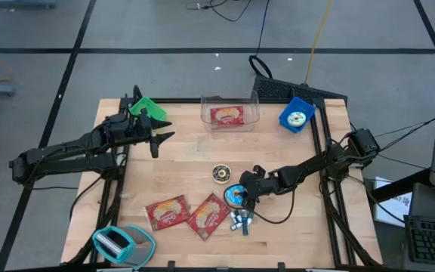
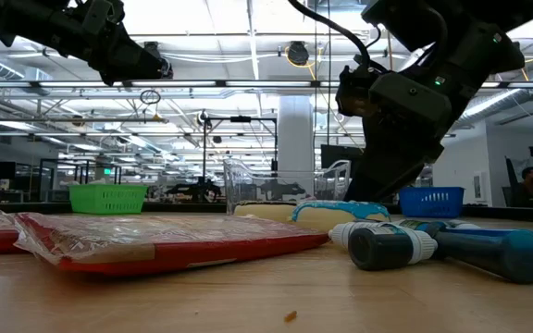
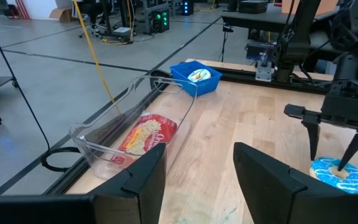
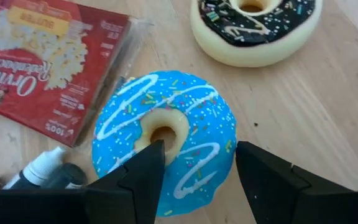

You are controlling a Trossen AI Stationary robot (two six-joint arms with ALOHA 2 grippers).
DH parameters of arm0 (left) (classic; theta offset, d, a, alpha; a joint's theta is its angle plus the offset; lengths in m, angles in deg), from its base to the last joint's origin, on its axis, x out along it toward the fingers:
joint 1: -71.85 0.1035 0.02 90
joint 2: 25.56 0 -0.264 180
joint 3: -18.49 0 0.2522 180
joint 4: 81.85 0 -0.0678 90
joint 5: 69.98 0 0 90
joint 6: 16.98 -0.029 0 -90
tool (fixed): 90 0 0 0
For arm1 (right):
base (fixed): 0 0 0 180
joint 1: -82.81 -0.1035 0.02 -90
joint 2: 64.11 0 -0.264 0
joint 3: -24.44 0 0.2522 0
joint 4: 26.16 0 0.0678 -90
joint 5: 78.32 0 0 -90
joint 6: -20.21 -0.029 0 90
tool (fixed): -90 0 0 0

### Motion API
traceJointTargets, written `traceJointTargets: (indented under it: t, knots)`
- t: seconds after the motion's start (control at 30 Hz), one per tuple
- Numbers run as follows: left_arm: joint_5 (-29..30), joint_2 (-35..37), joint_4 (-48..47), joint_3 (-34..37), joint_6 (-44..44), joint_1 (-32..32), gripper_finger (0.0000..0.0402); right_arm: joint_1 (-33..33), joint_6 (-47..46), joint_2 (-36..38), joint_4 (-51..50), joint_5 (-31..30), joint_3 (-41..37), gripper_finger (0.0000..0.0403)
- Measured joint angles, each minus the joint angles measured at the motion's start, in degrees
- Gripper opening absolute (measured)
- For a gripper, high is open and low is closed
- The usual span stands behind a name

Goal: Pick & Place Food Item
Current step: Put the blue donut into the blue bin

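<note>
One blue-iced donut (image 4: pixel 166 143) lay on the table under the right gripper (image 4: pixel 194 165), its open fingers straddling it, gripping nothing. Beside the donut: one chocolate donut (image 4: pixel 257 28), two popcorn packets (image 1: pixel 166 212), nearest reading "Orville Redenbacher's". A third sat in the clear bin (image 1: pixel 229 108). Left gripper (image 1: pixel 159 128) hung open, empty.

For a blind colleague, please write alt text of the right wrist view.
The right end effector, open, hangs just above a blue-iced sprinkled donut on the wooden table. A chocolate-iced donut and a red popcorn packet lie nearby.
</note>
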Motion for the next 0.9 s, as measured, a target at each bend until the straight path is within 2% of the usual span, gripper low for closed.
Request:
traceJointTargets:
  t: [0.13, 0.63, 0.9]
  knots:
    - [0.0, 0.0, 0.0, 0.0, 0.0, 0.0, 0.0186, 0.02, 0.14, 0.0, 5.09, 0.01, -1.92, 0.0187]
    - [0.0, 0.0, 0.0, 0.0, 0.0, 0.0, 0.0186, 0.02, 1.67, 0.0, 5.33, -1.56, -2.86, 0.0186]
    - [0.01, 0.0, 0.0, 0.0, 0.0, 0.0, 0.0186, 0.02, 1.67, 0.0, 5.32, -1.24, -2.86, 0.0154]
